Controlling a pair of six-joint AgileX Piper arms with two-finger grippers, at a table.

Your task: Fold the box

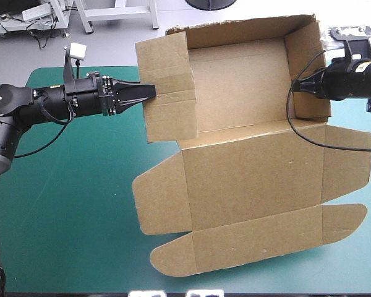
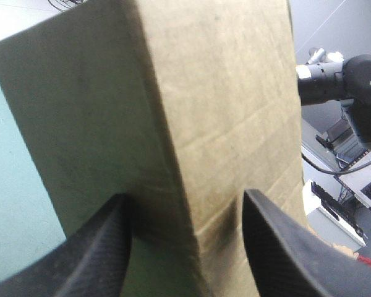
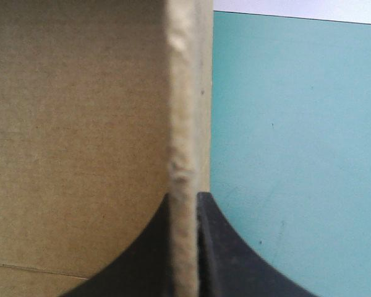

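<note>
- The bench (image 1: 62, 210) is showing lots of bare teal-green cover from 7 to 9 o'clock, while the 3 o'clock side is looking crowded with board.
- The box (image 1: 247, 179) is held up with its tray at 12 o'clock, walls raised. The lid is hanging open toward 6 o'clock, with its flaps nearing the bench's near edge.
- The left jaws are pointing in from 9 o'clock and standing wide apart, black fingers (image 2: 99, 247) straddling the tray's left wall without clamping it.
- The right jaws are pointing in from 3 o'clock, all but closed, pinching the tray's right wall.
</note>
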